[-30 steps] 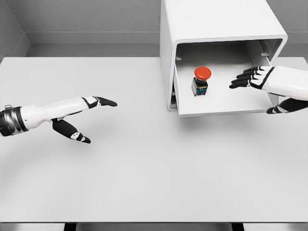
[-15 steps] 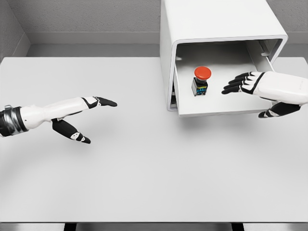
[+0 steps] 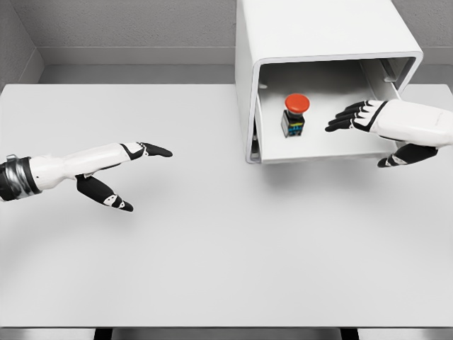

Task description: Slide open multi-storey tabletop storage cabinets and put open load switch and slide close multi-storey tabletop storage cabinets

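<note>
1. Head view – a white storage cabinet [image 3: 318, 35] stands at the back of the white table [image 3: 212, 248], right of the middle, with its drawer [image 3: 318, 150] slid partly out toward the camera.
2. The load switch [image 3: 295, 115] – a black body with a round red button on top – stands upright on the drawer floor, left of the drawer's middle and under the cabinet's overhang.
3. The right hand [image 3: 368, 117] reaches in from the right edge over the right part of the drawer. Its dark fingers [image 3: 343, 119] are stretched out toward the switch, loose and grasping nothing, and stay apart from it. Its thumb [image 3: 396, 159] points down beside the drawer's front right corner; whether it touches the drawer front cannot be told.
4. The left hand [image 3: 120, 170] lies over the table at the left, well apart from the cabinet, fingers extended and the thumb splayed downward, holding nothing.
</note>
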### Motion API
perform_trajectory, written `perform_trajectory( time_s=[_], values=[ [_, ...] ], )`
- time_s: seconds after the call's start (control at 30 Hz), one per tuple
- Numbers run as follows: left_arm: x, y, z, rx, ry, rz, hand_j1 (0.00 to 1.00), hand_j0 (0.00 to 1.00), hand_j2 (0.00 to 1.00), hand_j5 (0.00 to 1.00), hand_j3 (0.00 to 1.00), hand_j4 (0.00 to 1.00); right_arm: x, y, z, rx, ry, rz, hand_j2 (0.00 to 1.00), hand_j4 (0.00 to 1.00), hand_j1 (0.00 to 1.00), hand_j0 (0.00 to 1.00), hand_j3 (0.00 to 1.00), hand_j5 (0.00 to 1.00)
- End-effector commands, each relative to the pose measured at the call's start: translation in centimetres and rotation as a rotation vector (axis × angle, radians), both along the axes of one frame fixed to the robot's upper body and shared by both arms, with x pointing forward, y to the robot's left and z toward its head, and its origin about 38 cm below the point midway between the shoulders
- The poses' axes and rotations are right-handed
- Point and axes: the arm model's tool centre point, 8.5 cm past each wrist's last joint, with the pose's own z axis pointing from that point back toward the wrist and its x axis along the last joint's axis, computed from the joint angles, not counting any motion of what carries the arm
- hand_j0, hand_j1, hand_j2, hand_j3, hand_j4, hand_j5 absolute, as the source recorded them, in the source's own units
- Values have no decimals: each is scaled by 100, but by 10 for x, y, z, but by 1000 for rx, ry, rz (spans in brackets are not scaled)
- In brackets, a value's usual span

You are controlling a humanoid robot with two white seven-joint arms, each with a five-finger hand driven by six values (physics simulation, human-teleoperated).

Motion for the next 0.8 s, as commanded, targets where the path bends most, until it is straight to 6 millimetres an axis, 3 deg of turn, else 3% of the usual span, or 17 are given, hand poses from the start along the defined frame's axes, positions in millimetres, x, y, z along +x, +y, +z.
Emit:
perform_trajectory(
  time_s=[0.0, 0.2, 0.47, 0.53, 0.77],
  values=[
    [0, 1, 1, -7, 3, 3, 100, 100, 100, 100, 100, 100, 1, -1, 0, 6, 2, -7, 97, 97, 97, 97, 97, 97],
    [0, 0, 1, -7, 3, 1, 100, 100, 100, 100, 100, 100, 7, 12, 4, 24, -13, 21, 96, 96, 96, 96, 96, 96],
    [0, 0, 1, -6, 2, 1, 100, 100, 100, 100, 100, 100, 21, 9, -3, 25, -3, -8, 96, 96, 96, 96, 96, 96],
    [0, 0, 2, -6, 1, 1, 100, 100, 100, 100, 100, 100, 25, 18, -2, 34, -9, 10, 94, 94, 94, 94, 94, 94],
    [0, 0, 2, -6, 1, 1, 100, 100, 100, 100, 100, 100, 37, 12, -4, 21, -3, -19, 94, 94, 94, 94, 94, 94]
  ],
)
